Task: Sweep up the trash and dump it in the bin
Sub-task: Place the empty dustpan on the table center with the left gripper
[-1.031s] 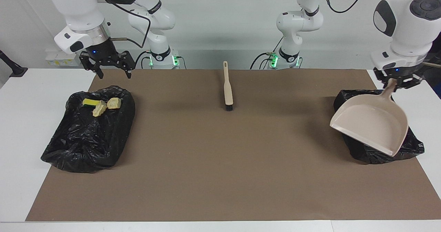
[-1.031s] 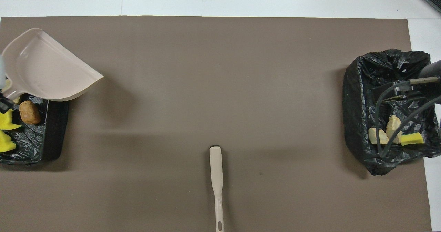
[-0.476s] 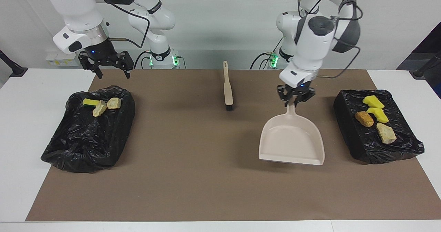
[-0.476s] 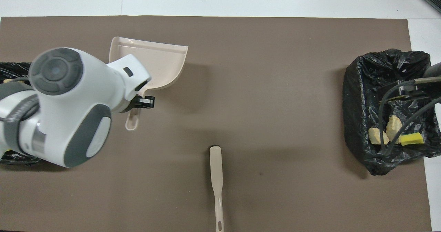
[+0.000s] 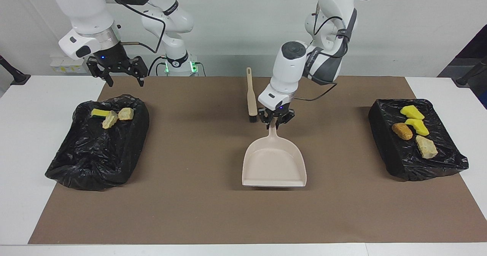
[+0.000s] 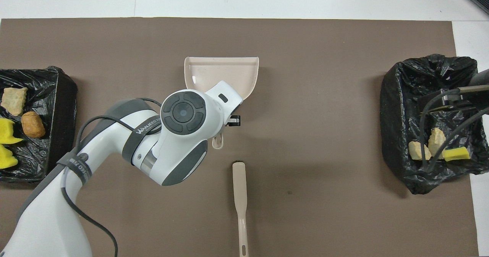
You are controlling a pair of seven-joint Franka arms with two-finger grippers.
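Left gripper [image 5: 276, 123]: closed on the handle of a beige dustpan [image 5: 274, 164], at the middle of the desk; the pan's mouth points away from the robots, and whether its base rests on the mat or hangs just above it cannot be told. Right gripper [image 5: 122, 78]: fingers spread wide, holding nothing, raised over the robots' edge of the mat by the bin at the right arm's end; this arm waits. Brush [image 5: 251, 96]: beige, dark bristles, lying flat on the mat, nearer to the robots than the dustpan, just beside the left gripper, handle toward the robots. Bin, right arm's end [image 5: 91, 153]: lined with crumpled black plastic; holds three pieces of trash, one yellow sponge scrap [image 5: 99, 113] and two tan crusty chunks [image 5: 110, 120] [image 5: 126, 114], clustered at the end nearer the robots. Bin, left arm's end [image 5: 392, 149]: black-lined, boxier; holds four pieces, two yellow sponge scraps [image 5: 411, 112] [image 5: 417, 126], one orange-brown lump [image 5: 402, 131], one tan chunk [image 5: 425, 147]. Surface: brown mat [image 5: 213, 210] covering most of a white desk [image 5: 23, 134]; both bins stand on the mat's ends. Room: pale plain wall at the robots' backs; green lights at both arm bases.
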